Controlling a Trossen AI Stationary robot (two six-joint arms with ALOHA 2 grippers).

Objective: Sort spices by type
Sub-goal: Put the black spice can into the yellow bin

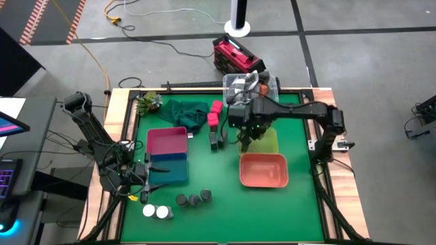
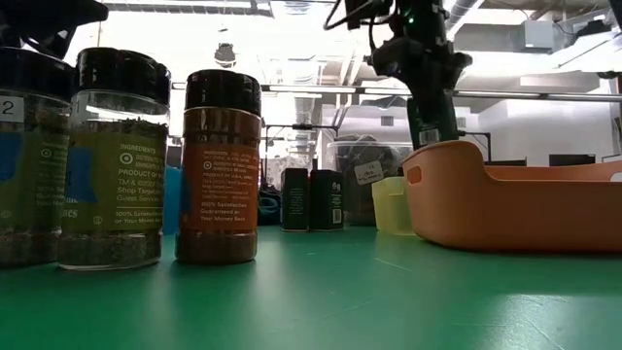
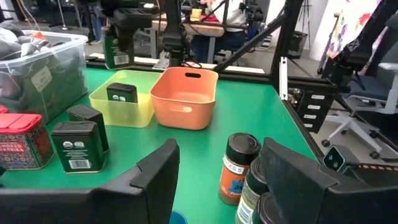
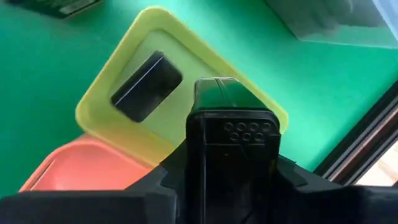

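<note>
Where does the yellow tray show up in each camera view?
High view: yellow tray mid-table, just beyond the orange tray.
Low view: yellow tray left of the orange tray.
Left wrist view: touching the orange tray.
Right wrist view: under the held tin.
Shared landmark: orange tray.

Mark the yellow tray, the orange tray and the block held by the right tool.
yellow tray (image 4: 102,93), right wrist view, its rim.
orange tray (image 3: 184,102), left wrist view, front wall.
held block (image 4: 231,134), right wrist view, its top.

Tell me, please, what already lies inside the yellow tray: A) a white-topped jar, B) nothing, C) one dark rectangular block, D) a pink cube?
C: the right wrist view shows one dark rectangular block lying in the yellow tray, below the block that the right gripper holds.
</note>
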